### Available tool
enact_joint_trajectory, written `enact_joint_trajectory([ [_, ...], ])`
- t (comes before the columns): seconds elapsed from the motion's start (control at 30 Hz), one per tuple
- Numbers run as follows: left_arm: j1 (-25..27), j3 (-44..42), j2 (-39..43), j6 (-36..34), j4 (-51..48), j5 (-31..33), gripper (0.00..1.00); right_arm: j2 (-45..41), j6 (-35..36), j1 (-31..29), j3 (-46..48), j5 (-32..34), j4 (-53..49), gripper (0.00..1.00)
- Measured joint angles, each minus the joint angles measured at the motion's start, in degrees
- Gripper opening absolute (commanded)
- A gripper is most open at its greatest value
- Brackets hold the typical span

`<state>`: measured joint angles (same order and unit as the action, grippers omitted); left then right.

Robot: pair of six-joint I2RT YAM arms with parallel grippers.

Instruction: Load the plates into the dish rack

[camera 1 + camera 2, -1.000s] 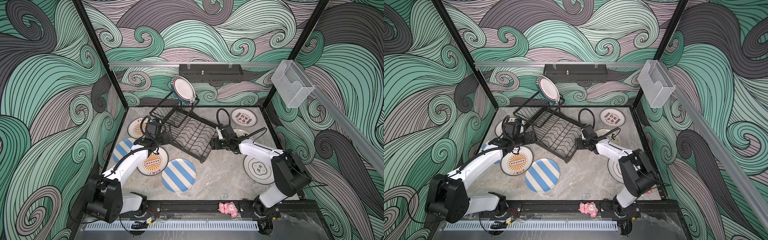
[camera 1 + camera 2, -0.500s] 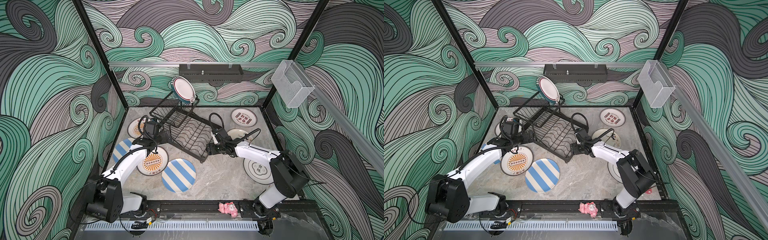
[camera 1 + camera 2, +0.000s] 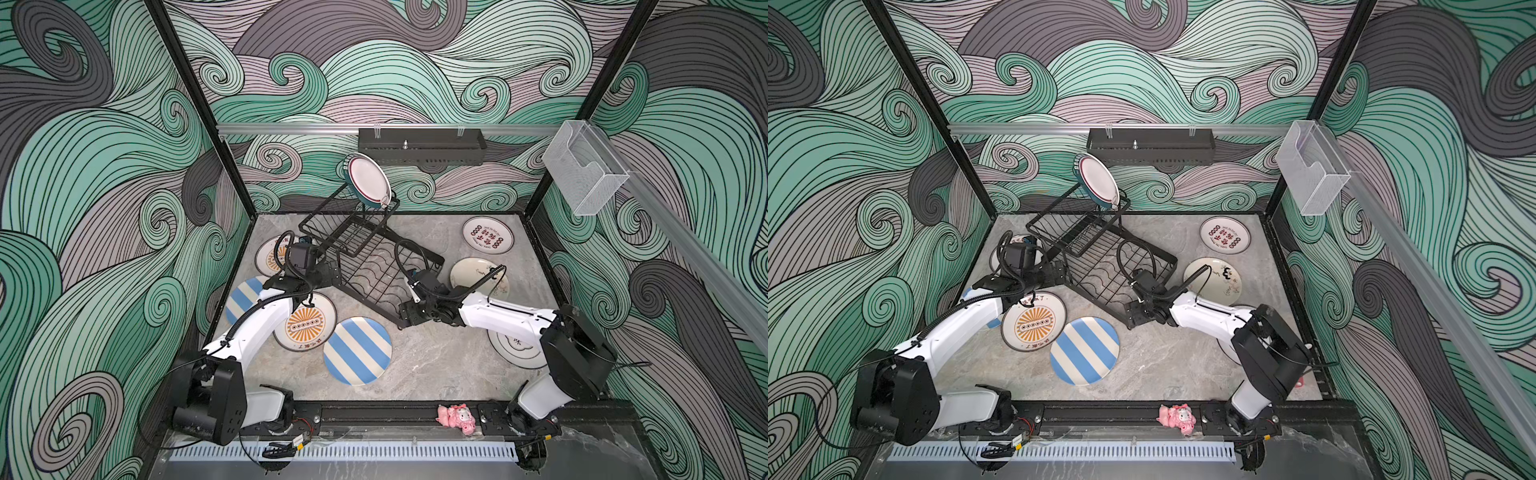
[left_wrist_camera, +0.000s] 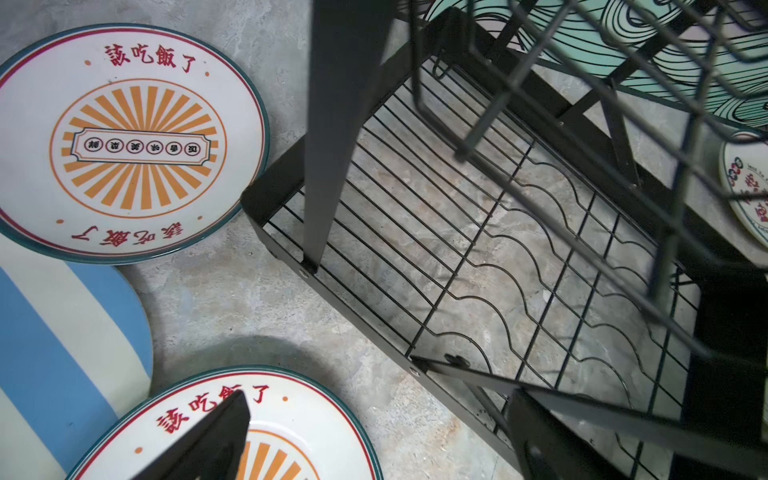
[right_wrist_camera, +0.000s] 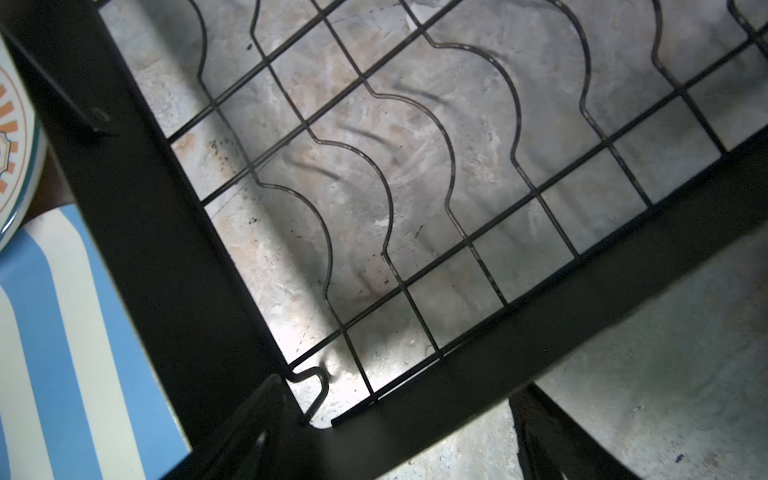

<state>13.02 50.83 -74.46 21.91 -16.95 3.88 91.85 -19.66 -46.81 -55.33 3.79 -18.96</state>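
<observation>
both sets of jaws released, astride the dish rack (image 3: 368, 305) rim: left gripper (image 3: 332, 276) above a sunburst plate (image 3: 305, 326), right gripper (image 3: 406, 318) at the near corner, a striped plate (image 3: 357, 351) just beside.

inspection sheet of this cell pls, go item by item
surface: grey marbled table, no spills seen
job's things: dish rack mid-table, askew; red-rimmed plate stands in its upper basket; seven plates lie flat around it
clutter: pink toy on the front rail
grippers: left gripper open at the rack's left edge; right gripper open astride its near corner
cables: black cable loops above both wrists, right one over the rack
surroundings: wave-patterned walls, black tray on back wall, clear box on right rail
</observation>
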Motion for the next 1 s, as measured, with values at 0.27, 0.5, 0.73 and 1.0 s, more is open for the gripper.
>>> enact_joint_trajectory([
  [0.27,-0.7,0.0,0.1,0.0,-0.2,0.2,0.99,0.0,-1.5,-4.9,-1.6,3.1,-2.7,0.86],
  [0.5,-1.1,0.0,0.0,0.2,0.2,-0.2,0.99,-3.5,3.0,-4.3,-3.9,4.8,-7.1,0.88],
  [0.73,-1.3,0.1,0.5,1.3,-1.4,-1.6,0.99,-11.3,8.6,2.9,-9.3,3.1,-7.5,0.88],
  [1.0,-2.1,0.1,8.3,2.1,-6.9,-7.1,0.99,-7.1,16.7,11.3,-26.9,0.8,-2.8,0.87],
])
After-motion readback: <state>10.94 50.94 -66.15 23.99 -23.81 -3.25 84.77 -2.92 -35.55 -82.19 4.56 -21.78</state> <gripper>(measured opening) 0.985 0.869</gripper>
